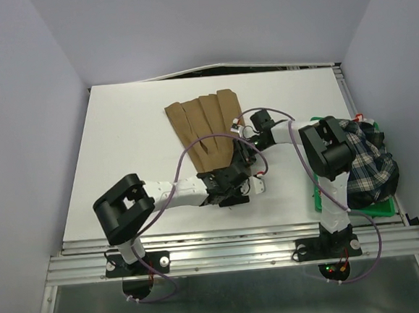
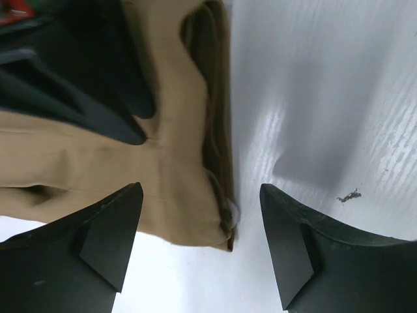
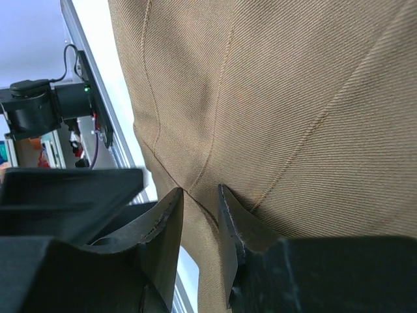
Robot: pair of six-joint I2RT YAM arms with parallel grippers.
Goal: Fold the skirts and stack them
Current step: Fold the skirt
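From above, the tan skirt (image 1: 201, 124) lies flat mid-frame, the plaid skirt (image 1: 369, 160) heaped in the green tray (image 1: 319, 200) at right. Only the wrist views show the left gripper (image 2: 199, 195) spread over the tan skirt's edge and the right gripper (image 3: 199, 202) pinching its cloth.

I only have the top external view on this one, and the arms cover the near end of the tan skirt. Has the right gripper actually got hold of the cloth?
Observer: Yes. The right wrist view shows the right gripper pinched on a ridge of the tan skirt, with the seams converging at the pinch.
Operator: And the left one?
Observer: The left gripper is wide open and holds nothing.
Operator: Where does it sit relative to the skirt?
Observer: It straddles the skirt's edge near a corner, with one fingertip over cloth and the other over bare table.
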